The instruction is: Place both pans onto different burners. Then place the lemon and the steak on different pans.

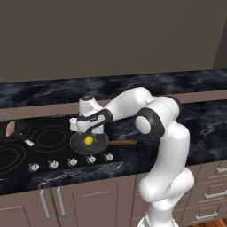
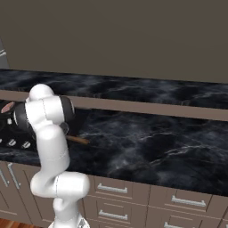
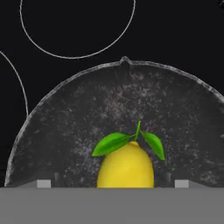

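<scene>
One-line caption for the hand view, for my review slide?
Open claw above the lemon, which sits in the dark grey pan on the black cooktop.

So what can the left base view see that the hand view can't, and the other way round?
Left base view alone: the steak in the small black pan at the far left, the row of silver knobs, the grey pan's brown handle, and the open gripper hanging above the lemon.
Hand view alone: the lemon's green leaves and the pan's speckled floor, close up.
Both: the lemon sitting in the grey pan, and ring burners on the black cooktop.
</scene>
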You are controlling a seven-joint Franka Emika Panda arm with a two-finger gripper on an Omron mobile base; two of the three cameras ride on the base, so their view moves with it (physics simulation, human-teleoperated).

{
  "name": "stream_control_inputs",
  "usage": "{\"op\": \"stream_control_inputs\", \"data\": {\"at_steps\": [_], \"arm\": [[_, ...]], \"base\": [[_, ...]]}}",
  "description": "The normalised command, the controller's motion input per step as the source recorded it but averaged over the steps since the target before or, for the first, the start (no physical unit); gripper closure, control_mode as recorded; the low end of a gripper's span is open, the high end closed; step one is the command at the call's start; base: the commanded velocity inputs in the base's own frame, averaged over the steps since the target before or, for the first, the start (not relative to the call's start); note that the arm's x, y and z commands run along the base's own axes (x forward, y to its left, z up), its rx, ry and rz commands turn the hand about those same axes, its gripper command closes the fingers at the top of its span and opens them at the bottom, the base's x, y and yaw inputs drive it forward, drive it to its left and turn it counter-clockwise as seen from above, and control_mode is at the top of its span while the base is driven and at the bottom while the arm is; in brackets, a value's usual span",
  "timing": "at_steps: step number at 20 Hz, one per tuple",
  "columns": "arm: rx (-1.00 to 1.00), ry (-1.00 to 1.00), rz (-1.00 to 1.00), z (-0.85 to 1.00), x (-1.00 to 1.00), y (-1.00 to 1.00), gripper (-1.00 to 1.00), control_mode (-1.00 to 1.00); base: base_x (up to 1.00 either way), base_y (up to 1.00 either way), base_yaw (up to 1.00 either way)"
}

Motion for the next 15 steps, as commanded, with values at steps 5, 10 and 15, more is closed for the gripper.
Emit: {"op": "stream_control_inputs", "data": {"at_steps": [5, 10, 15], "arm": [[0.00, -0.03, 0.02, 0.33, -0.14, 0.00, -1.00, -1.00], [0.00, -0.05, 0.03, 0.55, -0.27, -0.03, -1.00, -1.00], [0.00, -0.07, 0.08, 0.66, -0.39, -0.20, -1.00, -1.00]], "base": [[0.00, 0.00, 0.00], [0.00, 0.00, 0.00], [0.00, 0.00, 0.00]]}}
